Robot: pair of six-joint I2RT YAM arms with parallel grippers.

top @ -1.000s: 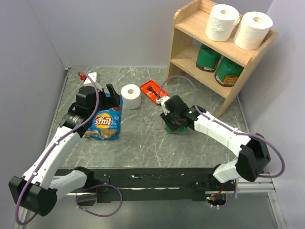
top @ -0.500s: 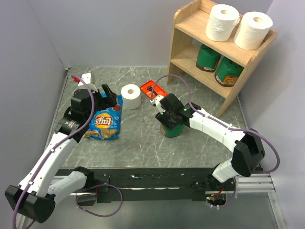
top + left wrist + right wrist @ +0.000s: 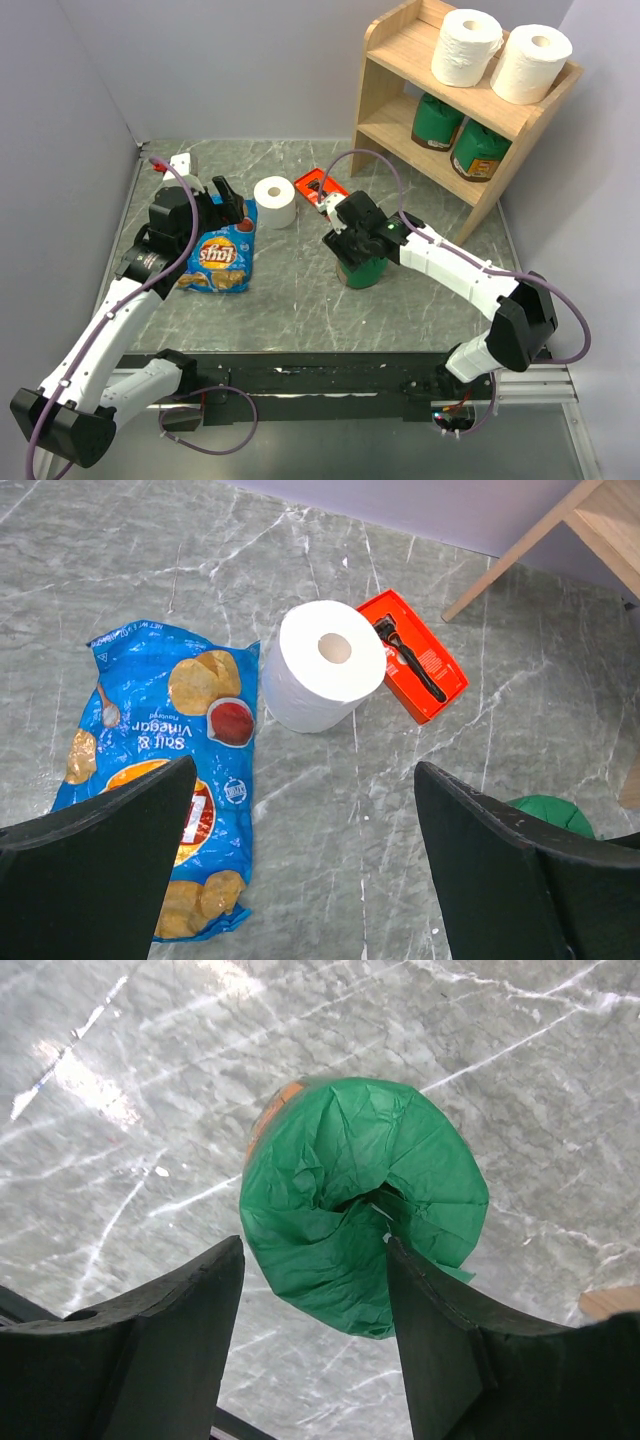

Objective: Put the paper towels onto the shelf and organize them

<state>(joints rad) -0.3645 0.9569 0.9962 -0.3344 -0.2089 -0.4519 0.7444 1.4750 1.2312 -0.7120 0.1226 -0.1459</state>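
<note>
Over on the left, the left gripper (image 3: 305, 772) is hovering with its fingers wide apart and holding nothing, right above the chips bag (image 3: 218, 258) and the one paper towel roll (image 3: 274, 201) that's standing on the table (image 3: 300, 300) beside the orange razor pack (image 3: 318, 188). Mid-table, the right gripper (image 3: 315, 1260) is just above a green wrapped canister (image 3: 360, 1200) with its fingers parted, not looking clamped. On the right, two rolls (image 3: 466, 46) (image 3: 531, 62) are sitting on the shelf (image 3: 372, 100) top tier, so I'm guessing one roll to go.

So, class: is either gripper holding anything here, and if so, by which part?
Nothing is held. The left gripper hangs open, empty. The right gripper stands partly open just above the top of the green canister, seemingly not clamping it.
</note>
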